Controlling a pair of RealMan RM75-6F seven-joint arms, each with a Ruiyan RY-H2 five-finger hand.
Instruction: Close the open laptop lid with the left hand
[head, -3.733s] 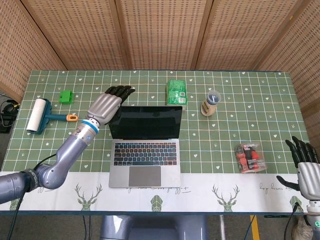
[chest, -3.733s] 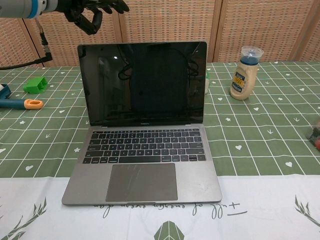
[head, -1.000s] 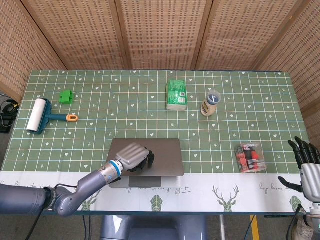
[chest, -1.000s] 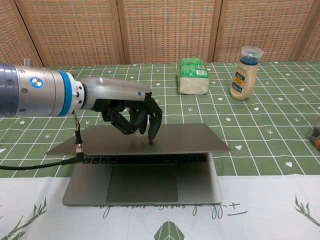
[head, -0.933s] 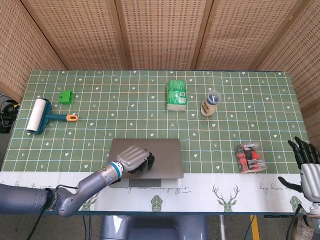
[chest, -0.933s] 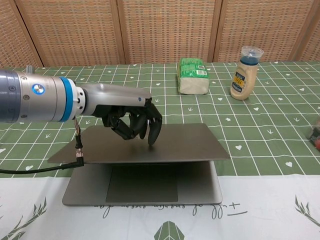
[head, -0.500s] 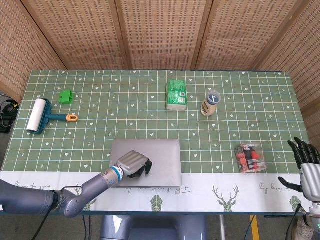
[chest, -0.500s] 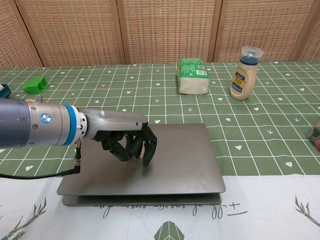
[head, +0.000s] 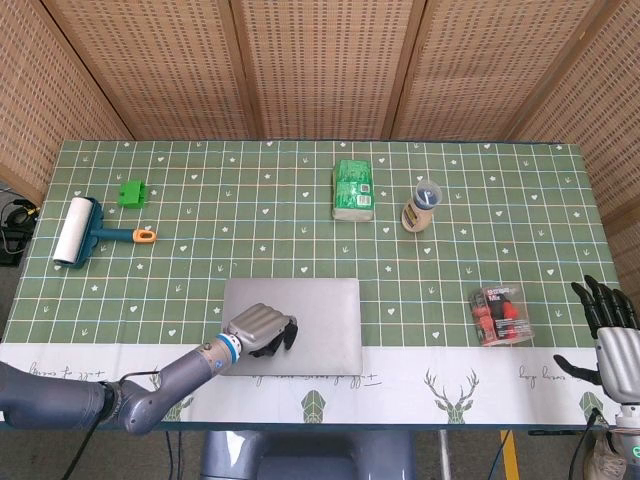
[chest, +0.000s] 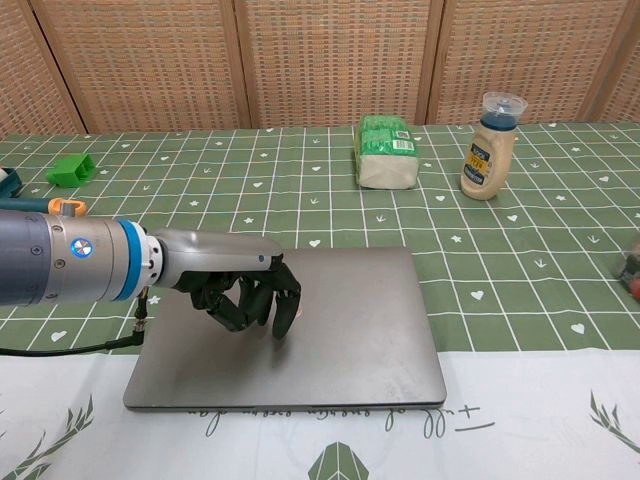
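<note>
Laptop (chest: 330, 310) lid is seen fully shut, flat at the table's (head: 450, 260) near edge. It is pressed by the left hand (chest: 245, 295), fingers curled down, nothing gripped. Right hand (head: 610, 335) is held apart at the right edge, fingers spread and empty.

Silver left hand (chest: 235, 285) — black fingers (chest: 283, 315)

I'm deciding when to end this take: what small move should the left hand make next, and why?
Probably lift the left hand straight up off the laptop. The lid lies flat on the base with no gap showing in the chest view, and the curled fingers rest on top, so nothing seems left to press.
</note>
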